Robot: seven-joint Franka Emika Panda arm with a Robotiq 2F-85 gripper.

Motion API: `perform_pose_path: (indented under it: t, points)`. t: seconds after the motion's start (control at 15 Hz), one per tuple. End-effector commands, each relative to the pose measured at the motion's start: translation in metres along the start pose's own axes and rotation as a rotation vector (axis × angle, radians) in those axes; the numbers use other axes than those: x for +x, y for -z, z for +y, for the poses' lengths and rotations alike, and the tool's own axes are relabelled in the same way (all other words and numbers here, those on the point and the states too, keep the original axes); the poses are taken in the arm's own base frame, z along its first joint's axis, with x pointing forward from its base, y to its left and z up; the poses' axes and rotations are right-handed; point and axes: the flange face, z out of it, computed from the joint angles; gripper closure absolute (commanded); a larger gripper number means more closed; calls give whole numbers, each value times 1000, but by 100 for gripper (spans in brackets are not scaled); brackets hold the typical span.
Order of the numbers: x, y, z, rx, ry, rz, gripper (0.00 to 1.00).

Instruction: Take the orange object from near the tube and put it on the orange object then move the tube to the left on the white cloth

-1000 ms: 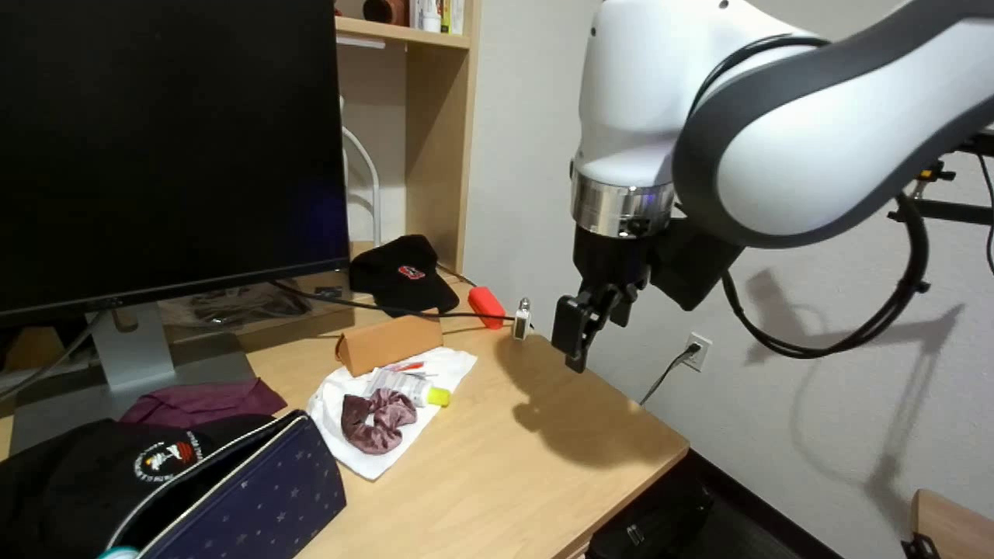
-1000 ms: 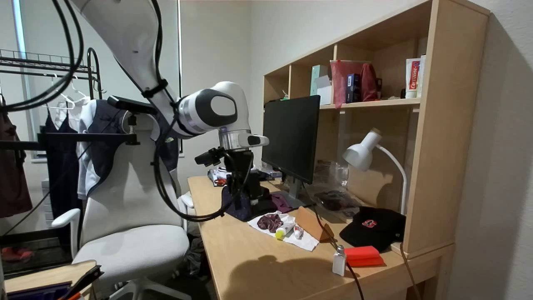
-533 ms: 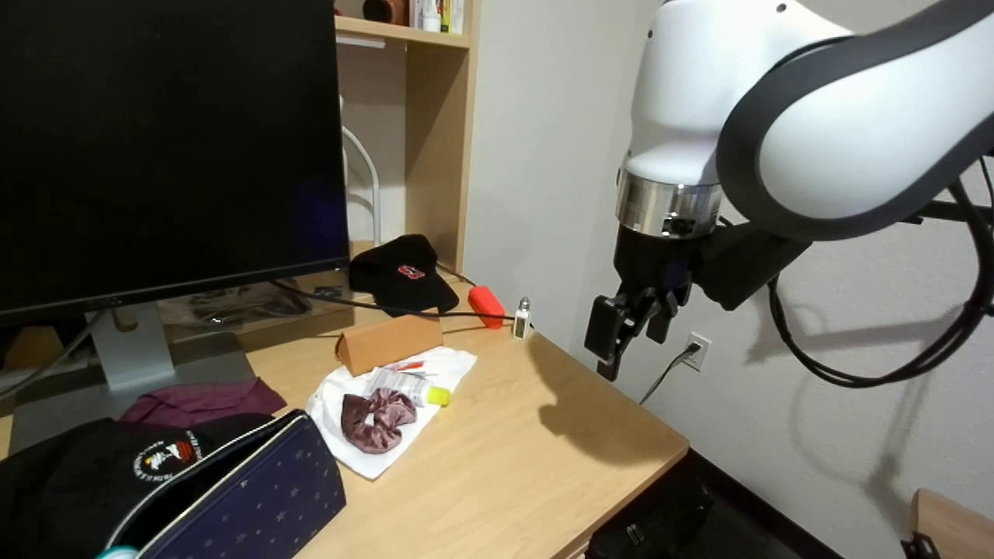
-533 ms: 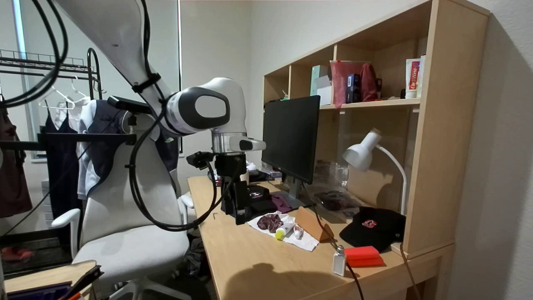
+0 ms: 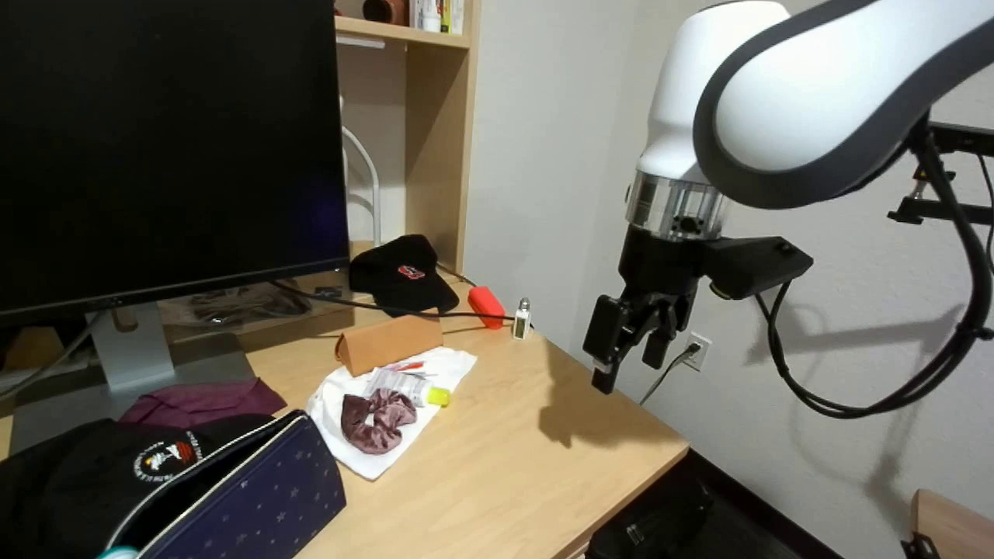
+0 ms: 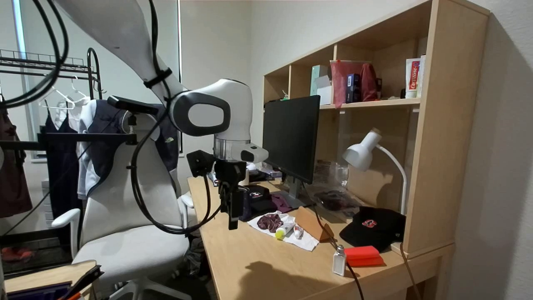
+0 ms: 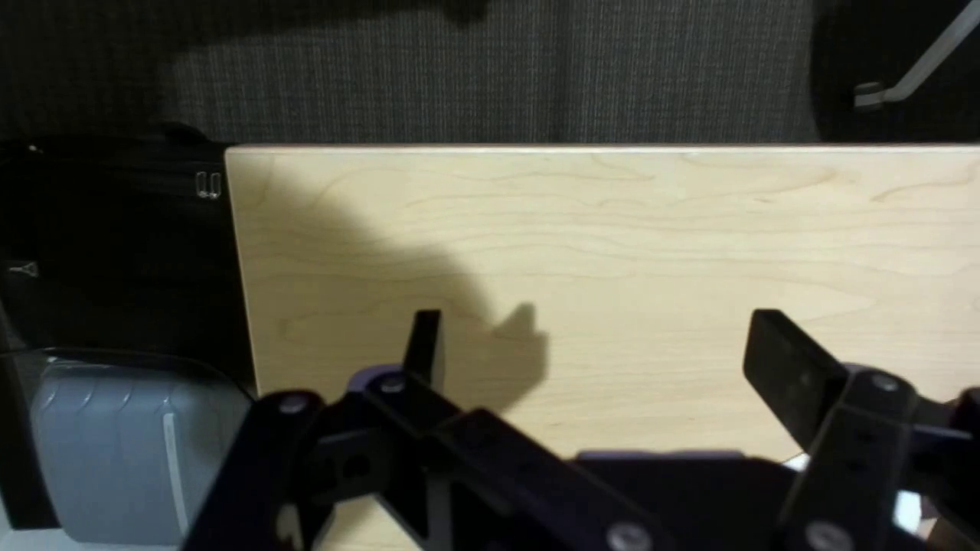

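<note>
Hanging spread wide, the tool (image 5: 630,369) is held well apart from the cloth (image 5: 450,369), where the tube (image 5: 408,384) is laid.

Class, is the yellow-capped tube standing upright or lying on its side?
On its side: in both exterior views the tube lies along the white cloth, its yellow cap pointing sideways.

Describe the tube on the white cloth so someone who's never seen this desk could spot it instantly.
From the large black monitor on the wooden desk, go to the white cloth by the tan triangular case. The pale tube lies there, next to the mauve velvet scrunchie. Nothing else there has its bright yellow cap.
</note>
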Motion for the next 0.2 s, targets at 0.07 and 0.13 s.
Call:
perform_pose_path:
  t: [0.07, 0.13]
  points:
    - [0, -4, 1, 29, 25, -15, 0]
    - [0, -5, 1, 33, 31, -18, 0]
